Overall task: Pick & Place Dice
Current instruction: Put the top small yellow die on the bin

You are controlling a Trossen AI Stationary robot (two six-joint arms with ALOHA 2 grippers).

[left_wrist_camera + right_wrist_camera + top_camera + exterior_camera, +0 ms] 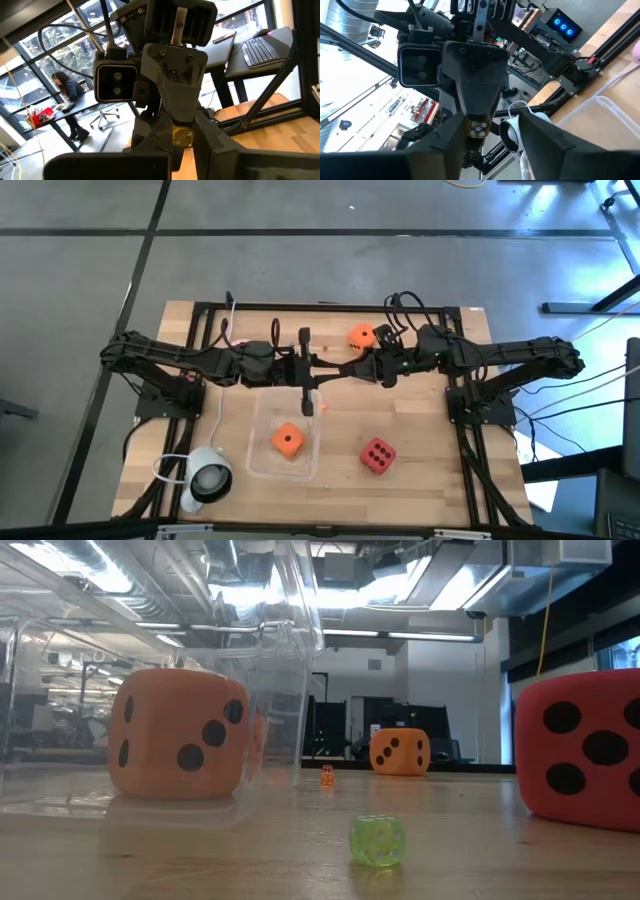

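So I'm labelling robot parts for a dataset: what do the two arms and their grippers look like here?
Both the left arm and the right arm are dark, jointed links with black cables looping along them. Each wrist view faces the other arm's gripper: a dark grey angular housing with visible bolts, a boxy twin-lens camera beside it, and a small amber die below.

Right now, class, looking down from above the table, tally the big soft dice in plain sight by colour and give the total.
Orange dice: 2, one in the clear tub, one on the table's far side
Red die: 1
Total: 3
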